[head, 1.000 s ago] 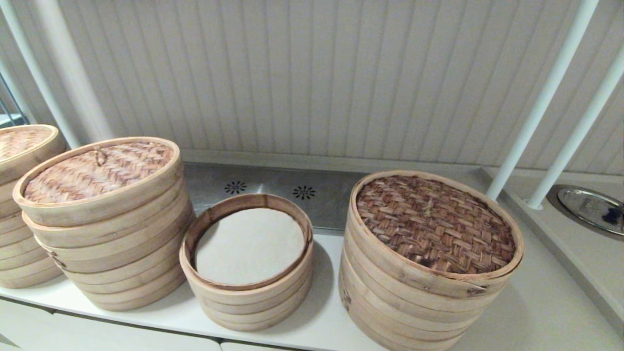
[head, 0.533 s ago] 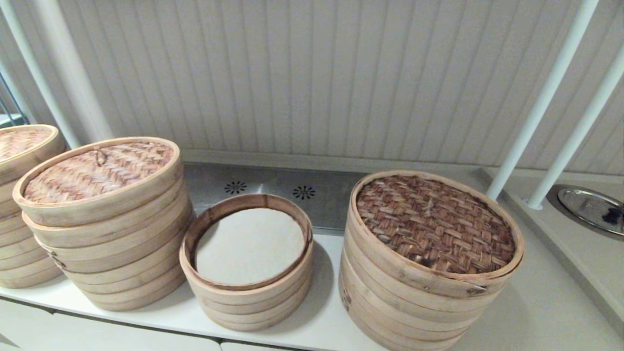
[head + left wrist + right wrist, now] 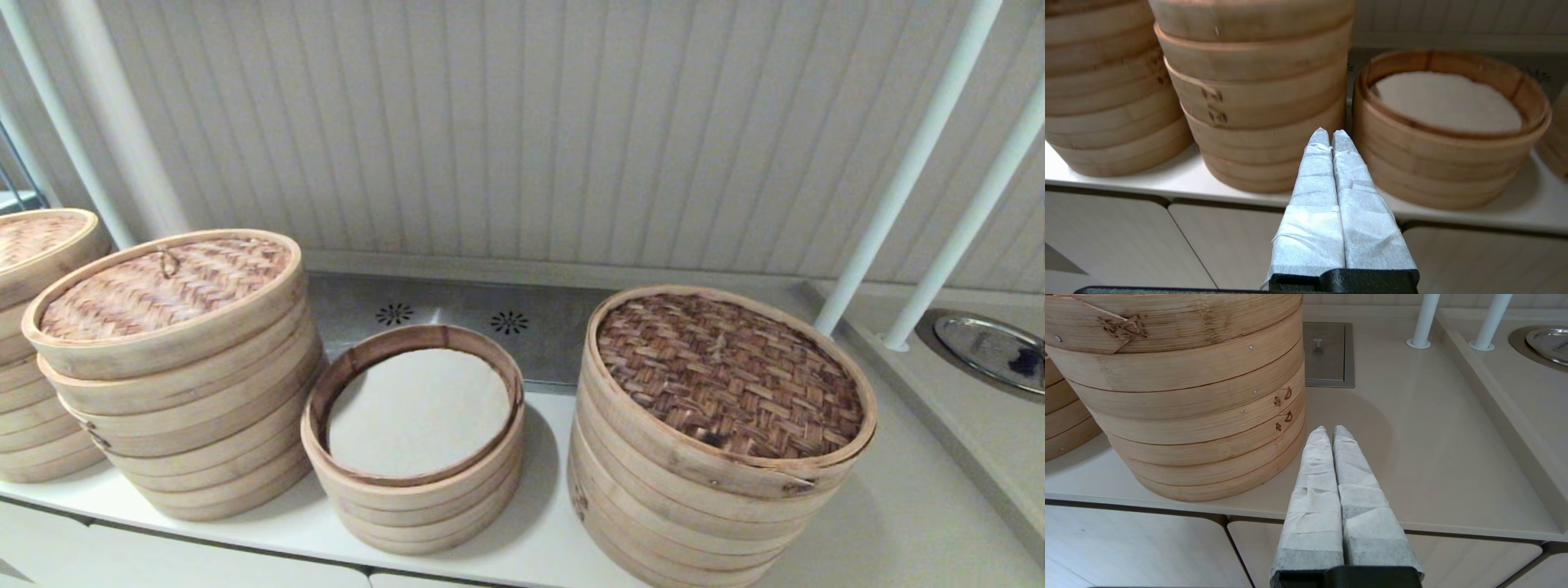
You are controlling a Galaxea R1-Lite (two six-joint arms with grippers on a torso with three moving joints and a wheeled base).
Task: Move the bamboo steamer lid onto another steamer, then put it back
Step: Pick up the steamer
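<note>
The bamboo steamer lid (image 3: 159, 287), brown herringbone weave with a small loop handle, lies on top of the mid-sized pale stack, another steamer (image 3: 204, 433), set a little to the left; that stack's own tan lid does not show. The smallest steamer (image 3: 408, 498) stands uncovered in the middle, a white cloth inside. Neither gripper appears in the head view. My left gripper (image 3: 1331, 132) is shut and empty, low before the counter edge, facing the gap between the mid-sized stack (image 3: 1257, 102) and the smallest steamer (image 3: 1445, 151). My right gripper (image 3: 1329, 428) is shut and empty, beside the base of the widest steamer (image 3: 1200, 416).
The widest steamer (image 3: 694, 506) with a dark brown woven lid stands at the right. A further stack (image 3: 33, 425) sits at the far left. One white pole stands on the counter, and another white pole and a metal disc (image 3: 992, 351) on a raised ledge at the right. A steel drain plate (image 3: 457, 318) lies behind.
</note>
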